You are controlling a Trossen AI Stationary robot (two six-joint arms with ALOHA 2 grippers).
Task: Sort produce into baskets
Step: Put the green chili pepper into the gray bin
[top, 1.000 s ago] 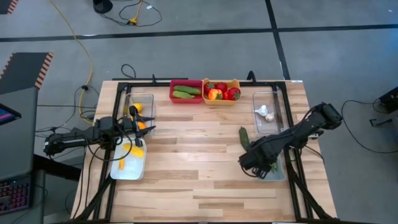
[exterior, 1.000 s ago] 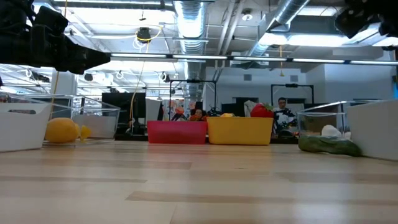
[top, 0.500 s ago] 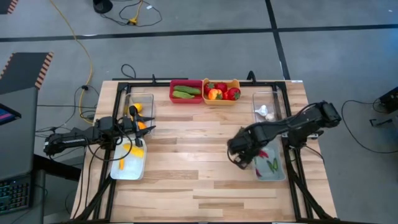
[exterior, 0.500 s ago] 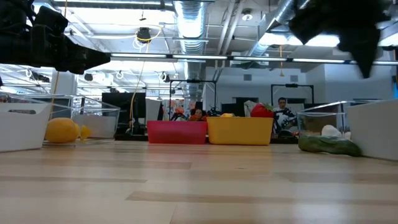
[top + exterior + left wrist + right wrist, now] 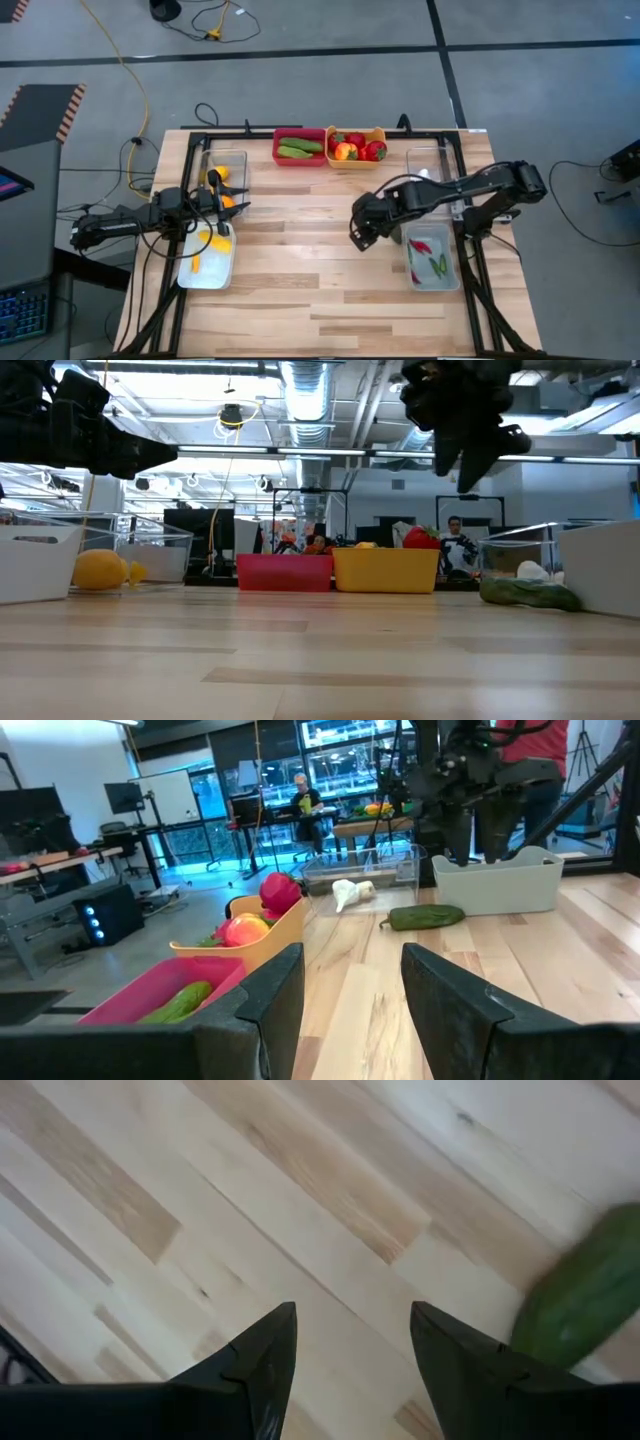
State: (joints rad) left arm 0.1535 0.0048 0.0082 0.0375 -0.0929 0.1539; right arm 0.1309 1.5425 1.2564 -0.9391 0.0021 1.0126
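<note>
A loose green cucumber (image 5: 530,593) lies on its side on the bare wood beside the right white tray (image 5: 433,262); it also shows in the left wrist view (image 5: 425,916) and the right wrist view (image 5: 590,1295). In the high view my right arm hides it. My right gripper (image 5: 358,236) hangs open above the wood just left of the cucumber, fingers pointing steeply down (image 5: 352,1320), nothing between them. My left gripper (image 5: 232,203) stands open and level at the table's left, over the left clear tub, empty (image 5: 350,965).
At the far edge a red bin (image 5: 299,147) holds cucumbers and an orange-yellow bin (image 5: 356,148) holds red and yellow pieces. The right clear tub (image 5: 428,172) holds garlic, the right tray chilies. The left clear tub (image 5: 228,168) and left tray hold yellow pieces. Bare wood spans the middle.
My right gripper has swung from above the right white tray toward the table's left, out over the bare wood by the cucumber, and has turned as it went. Its fingers have stayed open and empty. The cucumber has not moved.
</note>
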